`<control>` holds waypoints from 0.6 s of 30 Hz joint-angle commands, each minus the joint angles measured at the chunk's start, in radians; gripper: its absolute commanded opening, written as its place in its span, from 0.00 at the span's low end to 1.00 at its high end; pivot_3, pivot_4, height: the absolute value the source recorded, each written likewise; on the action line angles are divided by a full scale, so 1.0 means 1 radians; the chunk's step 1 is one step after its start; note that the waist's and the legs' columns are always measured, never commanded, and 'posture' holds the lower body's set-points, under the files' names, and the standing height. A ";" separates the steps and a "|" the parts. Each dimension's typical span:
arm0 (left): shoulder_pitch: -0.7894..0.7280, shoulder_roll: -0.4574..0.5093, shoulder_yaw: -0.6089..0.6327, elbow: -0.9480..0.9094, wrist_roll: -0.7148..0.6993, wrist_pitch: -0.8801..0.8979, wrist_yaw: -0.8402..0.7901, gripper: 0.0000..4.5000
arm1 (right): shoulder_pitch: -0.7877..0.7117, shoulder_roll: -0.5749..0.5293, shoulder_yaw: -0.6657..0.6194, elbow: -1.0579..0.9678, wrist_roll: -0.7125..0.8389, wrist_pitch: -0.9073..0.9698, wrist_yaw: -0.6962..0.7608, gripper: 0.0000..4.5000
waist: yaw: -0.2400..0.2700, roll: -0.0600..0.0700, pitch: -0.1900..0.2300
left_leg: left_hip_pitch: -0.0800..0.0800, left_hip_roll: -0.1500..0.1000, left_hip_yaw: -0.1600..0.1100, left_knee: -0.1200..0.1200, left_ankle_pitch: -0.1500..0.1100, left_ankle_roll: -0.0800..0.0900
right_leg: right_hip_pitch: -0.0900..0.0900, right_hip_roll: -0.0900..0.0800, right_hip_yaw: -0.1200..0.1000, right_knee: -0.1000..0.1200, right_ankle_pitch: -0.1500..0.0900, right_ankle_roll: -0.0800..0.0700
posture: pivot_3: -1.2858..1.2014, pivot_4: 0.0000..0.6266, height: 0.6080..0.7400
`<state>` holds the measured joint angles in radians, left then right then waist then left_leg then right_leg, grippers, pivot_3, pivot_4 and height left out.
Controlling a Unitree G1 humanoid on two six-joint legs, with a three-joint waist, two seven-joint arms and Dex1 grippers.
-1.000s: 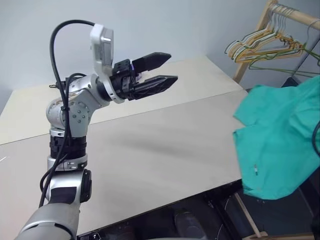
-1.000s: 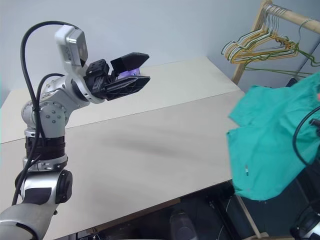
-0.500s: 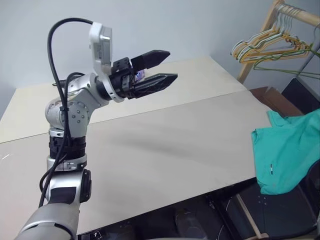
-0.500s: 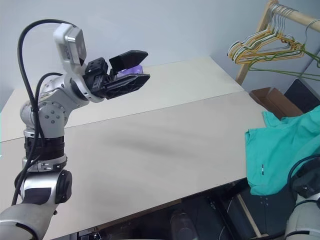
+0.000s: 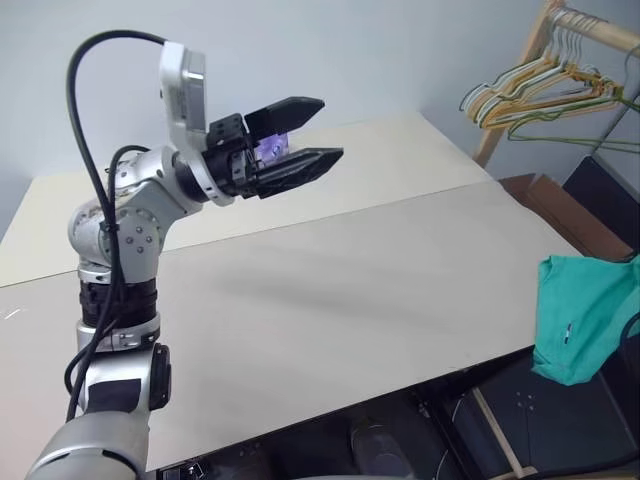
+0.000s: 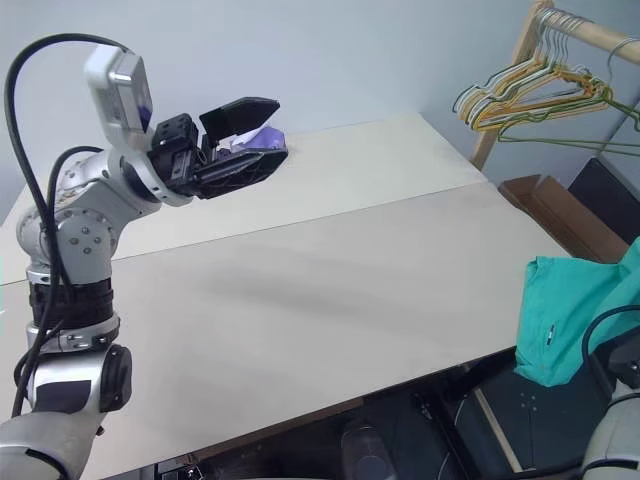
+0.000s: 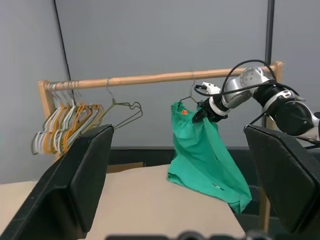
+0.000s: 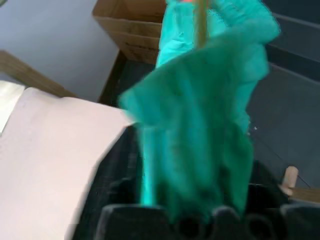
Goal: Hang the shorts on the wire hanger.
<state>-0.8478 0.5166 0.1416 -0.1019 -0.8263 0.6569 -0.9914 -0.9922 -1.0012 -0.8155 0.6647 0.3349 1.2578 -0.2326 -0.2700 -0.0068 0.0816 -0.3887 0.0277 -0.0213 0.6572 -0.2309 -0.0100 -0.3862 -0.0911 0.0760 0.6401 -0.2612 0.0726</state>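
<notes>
both of your grippers matter: left gripper (image 5: 300, 135) gapes idle, right gripper (image 7: 200, 114), fingers unclear, steadies shorts (image 7: 205, 155) under the rail (image 7: 150, 78).

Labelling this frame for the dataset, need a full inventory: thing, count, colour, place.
shorts: one, teal-green, hanging from the wooden rail by the right pincer, off the table's right end
wire hanger: one, thin, only its hook shows, on the rail above the shorts
spare hangers: a bunch, yellow and green, at the other end of the rail
wooden rail: one, light wood, right of the table
table: one, beige, in front of the robot
cardboard box: one, brown, on the floor under the rail
left pincer: black, open, raised over the table
right pincer: black, at the shorts' waistband; grip unclear
</notes>
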 commanded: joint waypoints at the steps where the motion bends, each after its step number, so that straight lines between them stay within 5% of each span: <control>1: -0.001 0.020 0.035 -0.035 -0.018 -0.001 0.016 1.00 | 0.019 0.022 0.011 -0.127 -0.002 0.019 0.003 0.77 | 0.011 0.000 0.000 | 0.000 0.000 0.000 0.000 0.000 0.000 | 0.000 0.000 0.000 0.000 0.000 0.000 | 0.46 0.06 1.00; 4: 0.004 0.026 0.038 -0.041 -0.022 0.002 0.018 1.00 | 0.064 0.061 0.054 -0.253 -0.033 0.035 -0.020 1.00 | 0.028 0.000 0.000 | 0.000 0.000 0.000 0.000 0.000 0.000 | 0.000 0.000 0.000 0.000 0.000 0.000 | 0.46 0.06 1.00; 13: -0.004 0.032 0.026 -0.014 -0.013 0.000 0.012 1.00 | 0.275 0.190 0.243 -0.717 -0.247 -0.148 -0.134 1.00 | 0.061 0.001 0.000 | -0.001 0.000 0.001 0.001 0.000 0.000 | -0.001 0.000 0.001 0.000 0.001 0.000 | 0.44 0.09 1.00; 18: 0.026 0.049 0.017 -0.011 0.031 -0.028 0.011 1.00 | 0.498 0.207 0.451 -0.945 -0.453 -0.479 -0.162 1.00 | 0.061 0.001 0.000 | -0.001 0.000 0.000 0.001 0.000 0.000 | -0.002 0.000 0.001 0.000 0.001 0.001 | 0.45 0.09 1.00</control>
<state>-0.8180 0.5557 0.1535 -0.1013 -0.8066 0.6524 -0.9819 -0.5024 -0.7835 -0.3947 -0.2122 -0.0504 0.9032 -0.3843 -0.2087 -0.0062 0.0816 -0.3898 0.0274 -0.0204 0.6581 -0.2310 -0.0101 -0.3884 -0.0913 0.0779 0.6402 -0.2607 0.0733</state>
